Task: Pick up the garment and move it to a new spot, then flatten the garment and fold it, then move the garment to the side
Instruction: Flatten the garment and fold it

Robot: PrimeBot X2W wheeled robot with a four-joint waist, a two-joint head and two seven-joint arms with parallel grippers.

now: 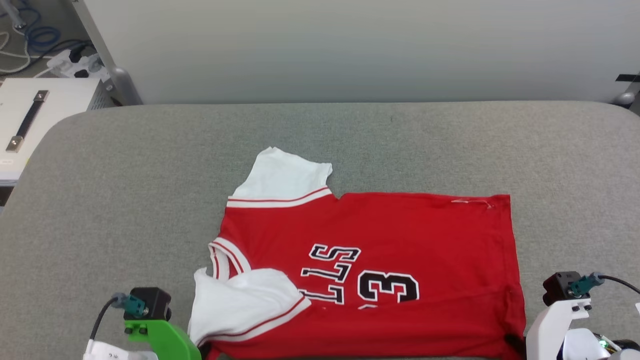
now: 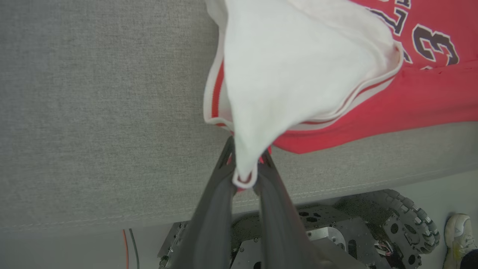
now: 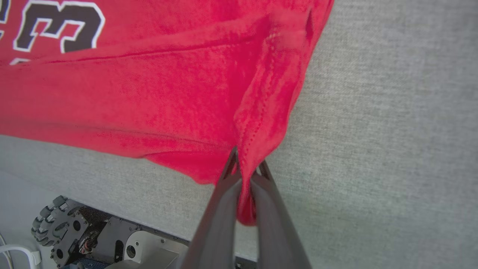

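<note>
**A:** How do the two claws stand?

**B:** Both are closed on cloth. The left claw (image 2: pixel 246 158) pinches the tip of the white sleeve (image 2: pixel 298 67) of the garment (image 1: pixel 400 235), and the sleeve is drawn to a point between the dark fingers. The right claw (image 3: pixel 248 162) pinches a red hem corner (image 3: pixel 261 123), which is gathered into a fold.

**A:** Where does the garment lie?

**B:** In the head view it lies on the grey desk (image 1: pixel 125 190), from the centre toward 6 o'clock. The printed number faces up and the collar points toward 9 o'clock. The other sleeve (image 1: pixel 282 177) lies flat at the garment's 11 o'clock.

**A:** And the room?

**B:** There is a pale wall (image 1: pixel 350 50) at 12 o'clock, a white box (image 1: pixel 50 105) with a dark handle at 10 o'clock, and cables (image 1: pixel 37 35) near 11 o'clock. Below the desk edge, the left wrist view shows the robot's base (image 2: pixel 336 231) and a white shoe (image 2: pixel 457 231) at 4 o'clock.
</note>
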